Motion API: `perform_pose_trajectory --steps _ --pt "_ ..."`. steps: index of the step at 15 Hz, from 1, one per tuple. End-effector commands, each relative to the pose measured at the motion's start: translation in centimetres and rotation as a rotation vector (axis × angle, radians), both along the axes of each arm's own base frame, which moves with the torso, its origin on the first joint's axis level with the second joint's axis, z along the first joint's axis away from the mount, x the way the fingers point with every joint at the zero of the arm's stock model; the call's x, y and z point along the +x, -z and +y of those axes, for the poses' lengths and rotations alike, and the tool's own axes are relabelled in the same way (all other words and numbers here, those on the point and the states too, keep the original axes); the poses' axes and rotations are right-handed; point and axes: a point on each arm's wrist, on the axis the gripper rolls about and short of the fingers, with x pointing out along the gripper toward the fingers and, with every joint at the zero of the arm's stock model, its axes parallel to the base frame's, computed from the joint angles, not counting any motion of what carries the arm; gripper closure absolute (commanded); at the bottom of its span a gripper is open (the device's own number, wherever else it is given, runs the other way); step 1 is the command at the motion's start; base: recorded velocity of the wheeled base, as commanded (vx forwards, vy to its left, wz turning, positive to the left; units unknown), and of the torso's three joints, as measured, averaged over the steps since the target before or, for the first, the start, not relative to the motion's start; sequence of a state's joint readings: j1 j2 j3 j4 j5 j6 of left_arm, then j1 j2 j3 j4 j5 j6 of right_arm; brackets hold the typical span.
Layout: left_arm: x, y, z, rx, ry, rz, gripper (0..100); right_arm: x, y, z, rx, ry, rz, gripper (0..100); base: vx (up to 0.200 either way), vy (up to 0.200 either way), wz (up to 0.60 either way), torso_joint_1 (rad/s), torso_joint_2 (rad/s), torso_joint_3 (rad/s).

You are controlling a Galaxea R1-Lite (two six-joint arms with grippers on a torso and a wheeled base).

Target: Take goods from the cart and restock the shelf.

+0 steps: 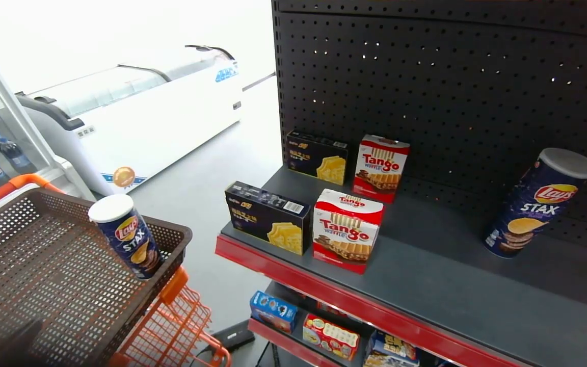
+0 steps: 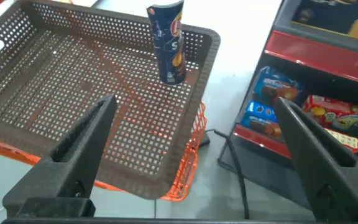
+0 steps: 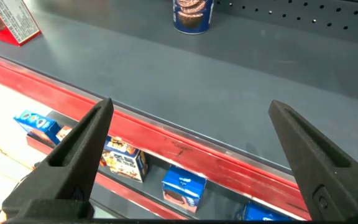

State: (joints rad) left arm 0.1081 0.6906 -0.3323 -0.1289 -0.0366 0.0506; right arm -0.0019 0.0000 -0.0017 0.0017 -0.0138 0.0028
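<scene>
Seemingly half done: a first can stood at the back of the shelf, while a second can stood in the cart left of the shelf, not yet picked up. The left gripper and the right gripper both gaped apart, empty.

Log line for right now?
left claw open near basket | right claw open by shelf | basket can standing | shelf can standing
</scene>
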Motion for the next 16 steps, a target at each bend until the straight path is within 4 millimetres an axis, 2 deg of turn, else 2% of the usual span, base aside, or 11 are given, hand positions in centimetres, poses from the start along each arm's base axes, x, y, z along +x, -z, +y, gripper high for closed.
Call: perform_pose_trajectory --steps 1,3,4,5,6,8,9,11,13,15,16 --pt "7.3 0.5 2.1 -0.027 -0.047 0.158 0 0.0 0.0 0.0 0.000 0.000 0.002 0 0.000 0.000 0.00 0.000 0.00 0.000" --pt "11.4 1.2 3.0 -0.006 -0.059 0.067 0 0.0 0.0 0.0 0.000 0.000 0.002 0 0.000 0.000 0.00 0.000 0.00 0.000" --pt "11.7 1.3 3.1 -0.005 -0.057 0.070 0 0.0 0.0 0.0 0.000 0.000 0.002 0 0.000 0.000 0.00 0.000 0.00 0.000" --pt "12.9 2.2 3.3 -0.004 -0.057 0.097 0 0.0 0.0 0.0 0.000 0.000 0.002 0 0.000 0.000 0.00 0.000 0.00 0.000" --pt "14.3 2.8 3.8 0.009 -0.064 0.041 0 0.0 0.0 0.0 -0.001 0.000 0.002 0 0.000 0.000 0.00 0.000 0.00 0.000" --pt "15.9 4.2 4.1 0.017 -0.063 0.023 0 0.0 0.0 0.0 0.000 0.000 0.002 0 0.000 0.000 0.00 0.000 0.00 0.000" --pt "15.9 4.3 4.2 0.017 -0.063 0.023 0 0.0 0.0 0.0 0.000 0.000 0.002 0 0.000 0.000 0.00 0.000 0.00 0.000" --pt "17.6 6.6 4.4 0.020 -0.055 0.025 0 0.0 0.0 0.0 -0.001 0.000 0.002 0 0.000 0.000 0.00 0.000 0.00 0.000" --pt "18.8 8.0 4.6 0.027 -0.053 -0.005 0 0.0 0.0 0.0 0.000 0.000 0.002 0 0.000 0.000 0.00 0.000 0.00 0.000" --pt "19.4 8.7 4.8 0.029 -0.053 -0.009 0 0.0 0.0 0.0 0.000 0.000 0.002 0 0.000 0.000 0.00 0.000 0.00 0.000" --pt "20.3 9.5 5.0 0.033 -0.053 -0.029 0 0.0 0.0 0.0 -0.001 0.000 0.002 0 0.000 0.000 0.00 0.000 0.00 0.000"
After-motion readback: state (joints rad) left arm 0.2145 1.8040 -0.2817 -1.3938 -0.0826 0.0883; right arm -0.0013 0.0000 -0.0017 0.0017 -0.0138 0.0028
